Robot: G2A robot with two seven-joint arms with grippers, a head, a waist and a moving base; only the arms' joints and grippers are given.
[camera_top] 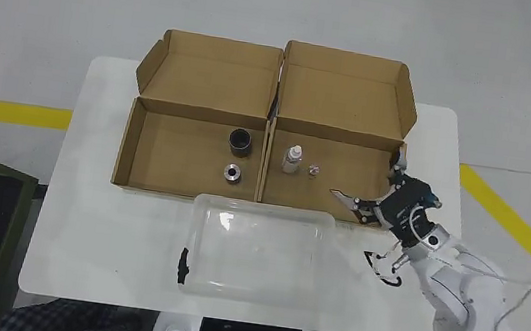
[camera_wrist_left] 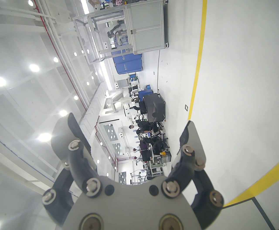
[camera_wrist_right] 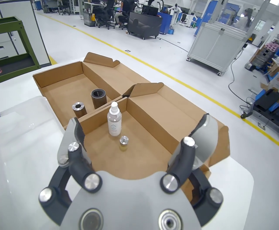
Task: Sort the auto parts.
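above right box (camera_top: 346, 168), right pincer (camera_top: 368, 182) agape, left pincer (camera_wrist_left: 130, 120) facing workshop (camera_wrist_left: 150, 130)

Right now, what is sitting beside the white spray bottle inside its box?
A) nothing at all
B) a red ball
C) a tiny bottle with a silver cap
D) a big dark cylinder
C: the spray bottle shares its cardboard box with a tiny silver-capped bottle close beside it, while the big dark cylinder and the smaller cylinder stand in the other box.

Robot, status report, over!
Left gripper open, right gripper open over right cardboard box edge. White spray bottle and small metal-capped part stand inside. Nothing between gripper and parts.
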